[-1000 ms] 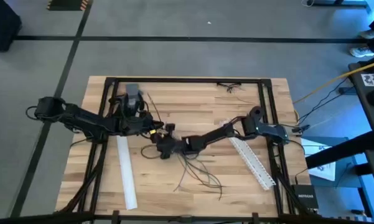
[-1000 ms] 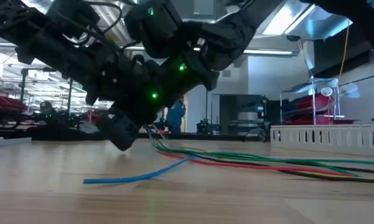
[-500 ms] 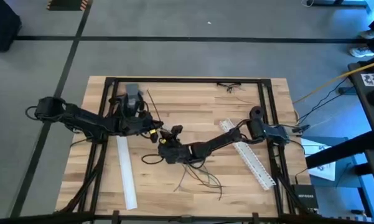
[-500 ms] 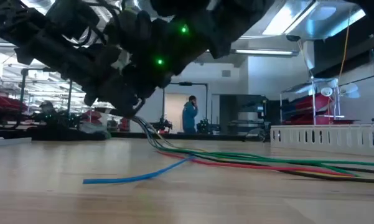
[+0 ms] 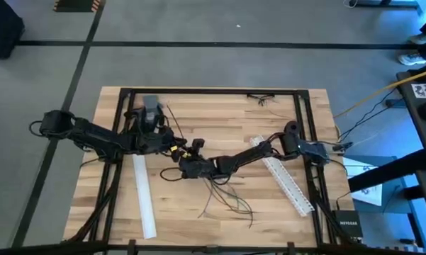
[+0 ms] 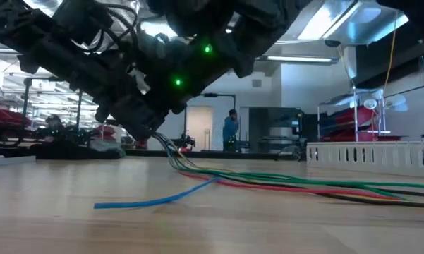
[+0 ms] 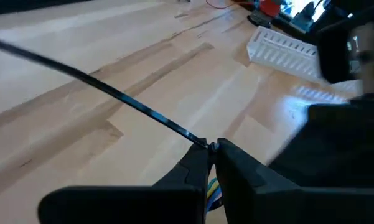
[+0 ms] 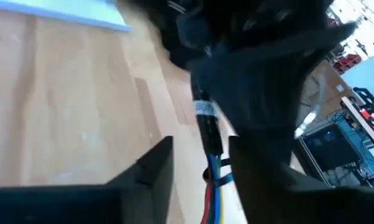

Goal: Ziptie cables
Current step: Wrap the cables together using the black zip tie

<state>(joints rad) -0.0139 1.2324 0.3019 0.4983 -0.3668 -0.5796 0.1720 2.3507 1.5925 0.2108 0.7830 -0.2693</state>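
Left gripper at table centre-left: fingers pinched on ziptie, strip projecting out over bare wood. Cables at table centre, one bundled end raised off surface between both grippers, loose ends fanned across wood toward front edge. Right gripper at centre: fingers parted, straddling bundled cable end, contact not discernible. White slotted strip further right.

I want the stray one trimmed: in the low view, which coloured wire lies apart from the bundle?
The blue wire. It curves off alone toward the camera side, its free end on bare wood, while the green and red wires run together to the right.
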